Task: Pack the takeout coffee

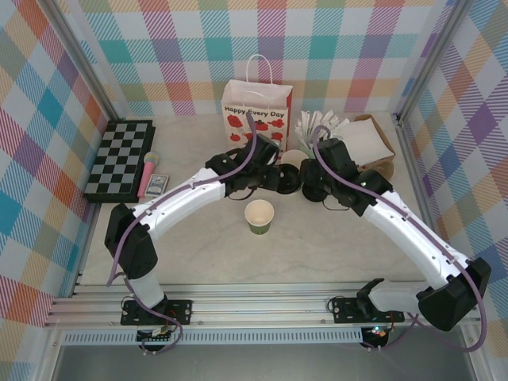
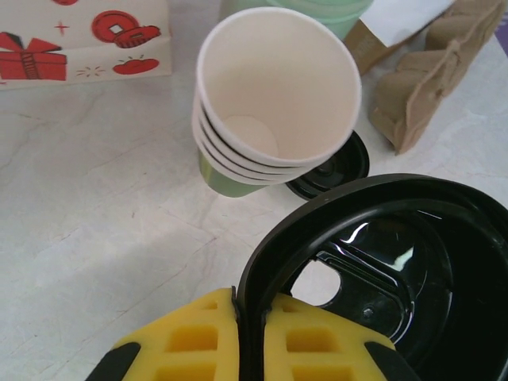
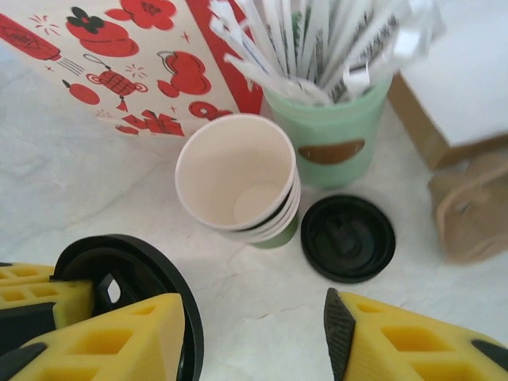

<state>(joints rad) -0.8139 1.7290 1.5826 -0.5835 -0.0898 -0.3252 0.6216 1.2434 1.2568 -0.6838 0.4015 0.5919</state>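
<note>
Lid (image 2: 381,262) is being pinched by its rim in left gripper (image 2: 250,333), right gripper (image 3: 252,317) is being held open; lidless cup (image 1: 259,216) is being seen mid-table (image 1: 333,246), judged light, crushable, best gripped gently round the wall.

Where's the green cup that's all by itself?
In the top view, the lone green cup stands upright at mid-table, on the near side of the stack of cups, with the gift bag farther back.
</note>
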